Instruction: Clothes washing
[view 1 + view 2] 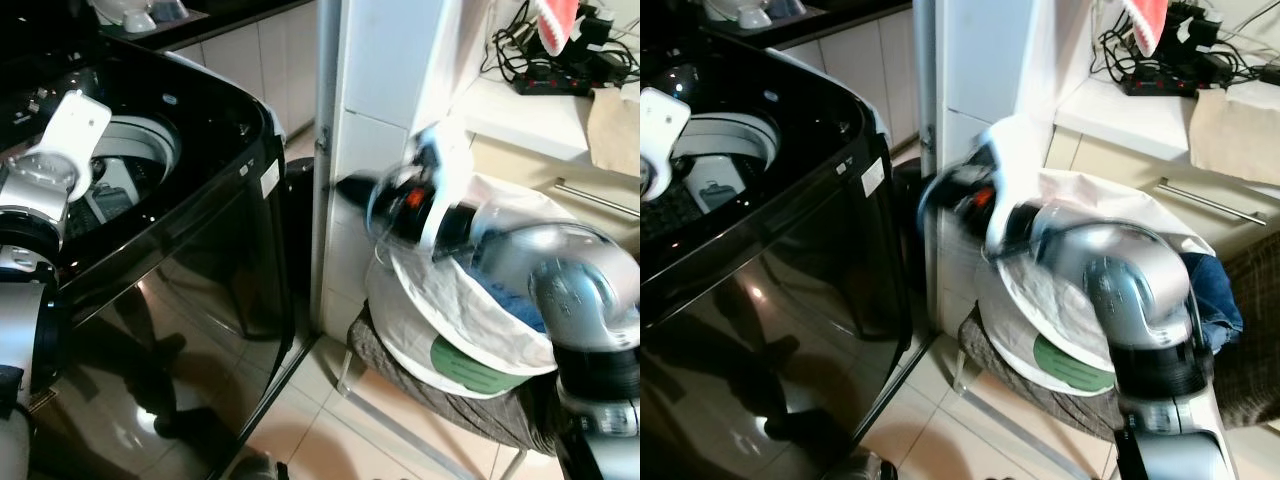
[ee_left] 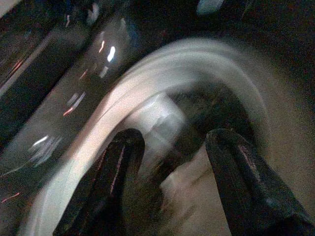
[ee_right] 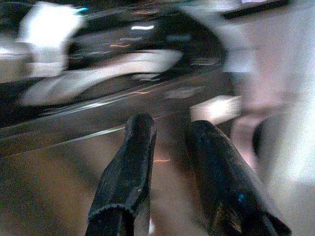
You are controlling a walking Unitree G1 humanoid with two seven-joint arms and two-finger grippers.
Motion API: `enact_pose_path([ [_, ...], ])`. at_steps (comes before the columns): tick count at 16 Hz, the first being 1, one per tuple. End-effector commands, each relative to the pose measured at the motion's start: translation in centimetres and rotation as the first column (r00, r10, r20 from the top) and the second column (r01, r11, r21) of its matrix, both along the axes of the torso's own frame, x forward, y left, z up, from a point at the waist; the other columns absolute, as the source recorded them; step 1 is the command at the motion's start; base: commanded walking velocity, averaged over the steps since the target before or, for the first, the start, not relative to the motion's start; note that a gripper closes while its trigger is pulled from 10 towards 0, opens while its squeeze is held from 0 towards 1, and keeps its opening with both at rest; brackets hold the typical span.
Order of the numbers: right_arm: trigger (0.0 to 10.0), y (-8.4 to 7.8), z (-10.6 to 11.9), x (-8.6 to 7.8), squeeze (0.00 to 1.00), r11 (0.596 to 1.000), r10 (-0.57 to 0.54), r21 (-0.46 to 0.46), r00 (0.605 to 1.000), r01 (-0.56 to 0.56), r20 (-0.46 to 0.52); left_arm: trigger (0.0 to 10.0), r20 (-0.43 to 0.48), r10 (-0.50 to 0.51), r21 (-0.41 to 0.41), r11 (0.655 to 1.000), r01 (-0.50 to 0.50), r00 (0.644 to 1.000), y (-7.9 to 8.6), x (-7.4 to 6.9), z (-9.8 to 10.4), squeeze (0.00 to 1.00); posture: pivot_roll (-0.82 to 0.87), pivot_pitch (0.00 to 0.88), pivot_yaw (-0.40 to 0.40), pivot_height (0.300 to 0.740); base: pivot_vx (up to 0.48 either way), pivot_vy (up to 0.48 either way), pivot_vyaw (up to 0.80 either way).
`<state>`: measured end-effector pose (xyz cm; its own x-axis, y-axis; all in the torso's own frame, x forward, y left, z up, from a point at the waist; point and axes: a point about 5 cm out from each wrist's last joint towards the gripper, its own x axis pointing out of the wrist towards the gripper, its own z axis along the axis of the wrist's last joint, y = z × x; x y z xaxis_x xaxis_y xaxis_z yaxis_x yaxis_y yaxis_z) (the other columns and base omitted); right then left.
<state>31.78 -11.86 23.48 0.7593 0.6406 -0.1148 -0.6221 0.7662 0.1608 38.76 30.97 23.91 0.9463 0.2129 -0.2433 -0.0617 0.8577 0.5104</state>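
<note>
Laundry's mid-transfer: left tool (image 2: pixel 170 162) hangs spread, empty, over the washer (image 1: pixel 200 230) drum, right tool (image 3: pixel 170 147), parted and empty, swings blurred between washer and basket (image 1: pixel 450 330), probably needing another grab.

No legible text; green label (image 1: pixel 1072 364) on laundry bag (image 1: pixel 1110 215) unreadable

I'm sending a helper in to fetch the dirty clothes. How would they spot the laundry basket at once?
Start at the big glossy black washing machine and go past the white pillar beside it. There a round white laundry basket sits tilted on a grey-covered stool under the white counter. Blue clothes inside and a green label on its bottom mark it.
</note>
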Motion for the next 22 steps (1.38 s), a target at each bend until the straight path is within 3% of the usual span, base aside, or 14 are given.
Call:
enact_pose_path([
  [1, 10.0, -2.4, -1.0, 1.7, 0.96, 0.976, -0.207, -0.068, 0.978, 0.206, 0.002, 10.0, 0.150, -0.128, -0.111, 0.983, 0.146, 0.980, -2.5, 1.0, 2.1, 0.00, -0.01, 0.016, 0.034, 0.740, 0.000, 0.000, 0.00],
  [2, 10.0, -5.0, -2.4, 3.0, 1.00, 0.921, -0.363, -0.142, 0.932, 0.362, 0.014, 10.0, 0.272, -0.284, -0.214, 0.914, 0.346, 0.919, -5.6, 1.4, 2.3, 0.00, 0.00, 0.025, 0.037, 0.740, 0.000, 0.000, 0.00],
  [3, 10.0, -6.0, -2.8, 3.5, 1.00, 0.895, -0.426, -0.147, 0.905, 0.422, 0.010, 10.0, 0.300, -0.372, -0.210, 0.872, 0.442, 0.878, -7.1, 1.3, 2.0, 0.00, 0.00, 0.025, 0.037, 0.740, 0.000, 0.000, 0.00],
  [4, 10.0, -8.0, -3.9, 4.2, 1.00, 0.841, -0.517, -0.190, 0.856, 0.507, -0.005, 10.0, 0.299, -0.518, -0.209, 0.784, 0.585, 0.801, -10.3, 0.3, 0.6, 0.00, 0.00, 0.029, 0.039, 0.740, 0.000, 0.000, 0.00],
  [5, 10.0, -9.4, -5.1, 4.6, 1.00, 0.803, -0.557, -0.259, 0.830, 0.536, -0.009, 10.0, 0.267, -0.621, -0.163, 0.725, 0.669, 0.737, -13.2, -1.2, -0.9, 0.00, 0.01, 0.036, 0.040, 0.740, 0.000, 0.000, 0.00],
  [7, 10.0, -10.8, -6.6, 4.6, 1.00, 0.791, -0.568, -0.304, 0.822, 0.531, -0.043, 10.0, 0.245, -0.705, -0.171, 0.645, 0.745, 0.666, -16.4, -3.5, -2.5, 0.00, 0.01, 0.041, 0.044, 0.740, 0.000, 0.000, 0.00],
  [8, 10.0, -12.0, -8.3, 4.4, 1.00, 0.783, -0.576, -0.348, 0.813, 0.516, -0.091, 10.0, 0.241, -0.747, -0.220, 0.580, 0.784, 0.620, -18.4, -5.2, -3.6, 0.00, 0.01, 0.050, 0.048, 0.740, 0.000, 0.000, 0.00],
  [9, 10.0, -13.0, -9.5, 4.2, 1.00, 0.770, -0.596, -0.369, 0.793, 0.521, -0.124, 10.0, 0.236, -0.770, -0.250, 0.541, 0.803, 0.592, -19.5, -6.3, -4.2, 0.00, 0.01, 0.055, 0.052, 0.740, 0.000, 0.000, 0.00],
  [13, 10.0, -14.6, -11.5, 3.9, 1.00, 0.753, -0.637, -0.356, 0.749, 0.553, -0.184, 10.0, 0.249, -0.791, -0.330, 0.473, 0.817, 0.558, -21.5, -9.2, -5.0, 0.00, 0.02, 0.071, 0.066, 0.740, 0.000, 0.000, 0.00],
  [16, 10.0, -14.7, -12.1, 3.9, 1.00, 0.762, -0.643, -0.294, 0.728, 0.577, -0.236, 10.0, 0.229, -0.810, -0.328, 0.458, 0.826, 0.540, -22.1, -10.3, -5.1, 0.00, 0.03, 0.082, 0.063, 0.740, 0.000, 0.000, 0.00],
  [17, 10.0, -15.1, -12.4, 3.7, 1.00, 0.739, -0.666, -0.336, 0.709, 0.584, -0.232, 10.0, 0.228, -0.821, -0.329, 0.441, 0.835, 0.524, -22.4, -10.7, -4.9, 0.00, 0.03, 0.085, 0.061, 0.740, 0.000, 0.000, 0.00],
  [19, 10.0, -17.1, -12.9, 3.1, 1.00, 0.624, -0.769, -0.430, 0.609, 0.652, -0.194, 10.0, 0.205, -0.843, -0.355, 0.409, 0.841, 0.497, -22.7, -11.8, -4.8, 0.00, 0.03, 0.087, 0.062, 0.740, 0.000, 0.000, 0.00],
  [21, 10.0, -18.6, -13.1, 2.4, 1.00, 0.558, -0.824, -0.446, 0.532, 0.700, -0.196, 10.0, 0.176, -0.869, -0.371, 0.376, 0.849, 0.462, -23.0, -12.5, -5.1, 0.00, 0.03, 0.086, 0.059, 0.740, 0.000, 0.000, 0.00],
  [22, 10.0, -19.0, -13.2, 2.1, 1.00, 0.550, -0.831, -0.449, 0.516, 0.704, -0.208, 10.0, 0.168, -0.879, -0.373, 0.362, 0.854, 0.446, -23.1, -12.8, -5.1, 0.00, 0.03, 0.086, 0.059, 0.740, 0.000, 0.000, 0.00],
])
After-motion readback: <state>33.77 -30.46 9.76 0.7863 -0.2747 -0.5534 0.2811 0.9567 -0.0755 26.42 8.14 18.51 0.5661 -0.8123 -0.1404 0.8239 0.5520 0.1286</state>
